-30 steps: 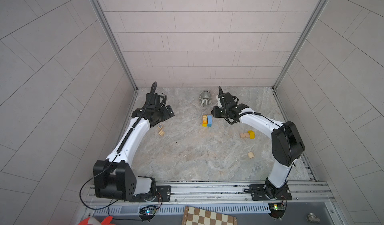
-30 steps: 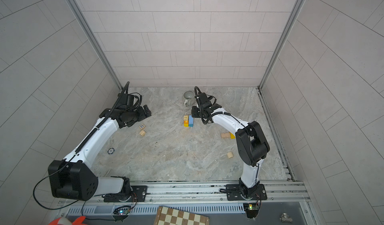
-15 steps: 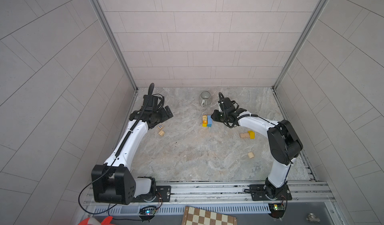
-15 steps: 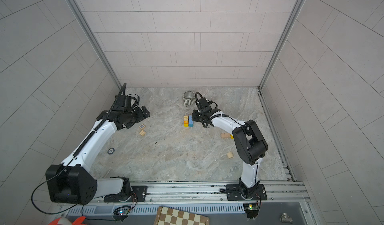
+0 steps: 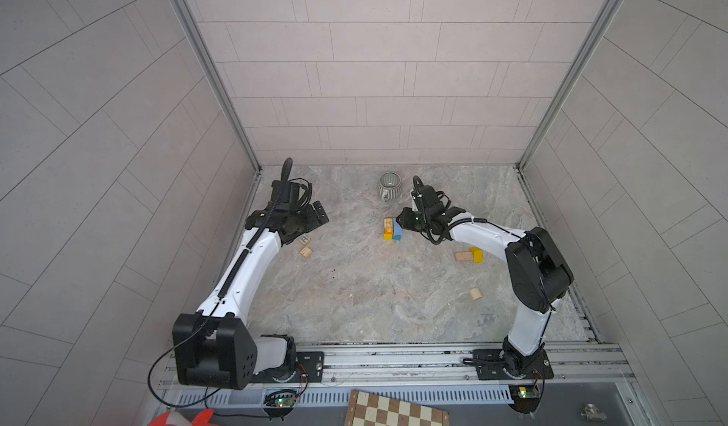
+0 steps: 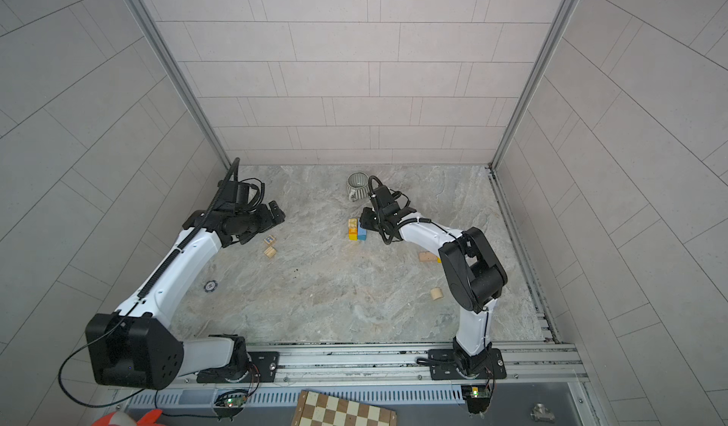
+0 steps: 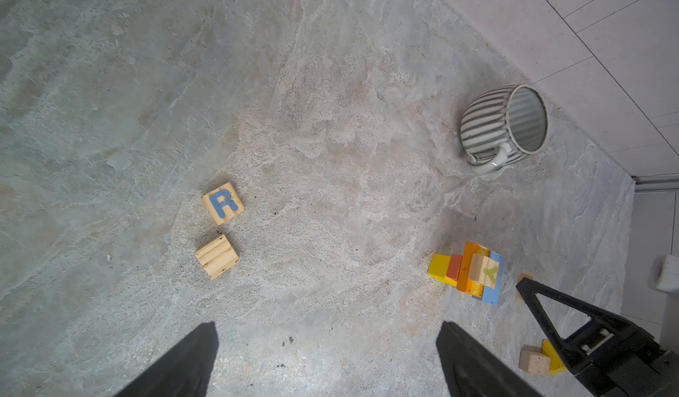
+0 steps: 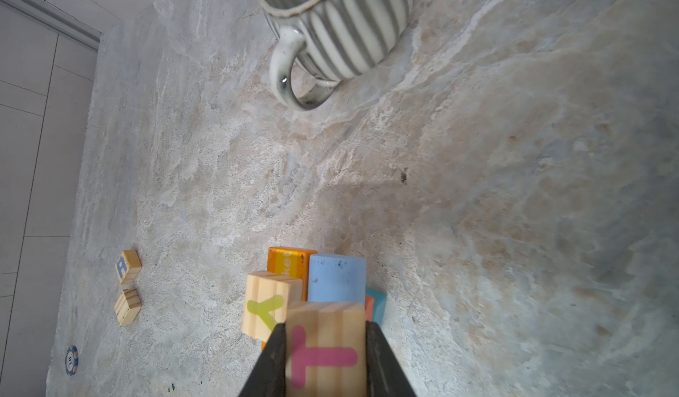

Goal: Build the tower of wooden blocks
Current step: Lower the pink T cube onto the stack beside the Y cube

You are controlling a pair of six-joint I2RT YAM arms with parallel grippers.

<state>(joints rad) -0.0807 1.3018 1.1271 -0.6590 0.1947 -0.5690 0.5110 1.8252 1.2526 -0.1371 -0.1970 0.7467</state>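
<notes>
Right now the right gripper [image 8: 325, 327] is clamped narrow on a natural wood T cube [image 8: 325, 358], one black finger flat against each side and the pink letter facing the wrist camera. Directly ahead of its fingertips sits the wood block tower [image 8: 336, 283]. A light blue block [image 8: 336, 266] lies straight in front of the held cube, a Y cube [image 8: 270, 309] is off to one side, an orange lettered brick [image 8: 288, 263] lies beyond that, and a teal block [image 8: 378, 303] peeks out on the other side. Whether the T cube touches the stack cannot be told. Farther out past the tower stands the ribbed mug [image 8: 338, 20].

The left gripper [image 7: 327, 325] is spread wide with nothing between its fingers, hovering over bare stone. Ahead of it, toward one finger, lie an R cube [image 7: 223, 203] and a grooved plain block [image 7: 217, 256], near each other but apart. The tower is well off past the other finger.

Back along the right gripper's forearm in a top view, a plain brick [image 5: 463, 256] rests against a yellow block [image 5: 477, 254], with a short wooden cylinder [image 5: 476, 294] nearer that arm's base
</notes>
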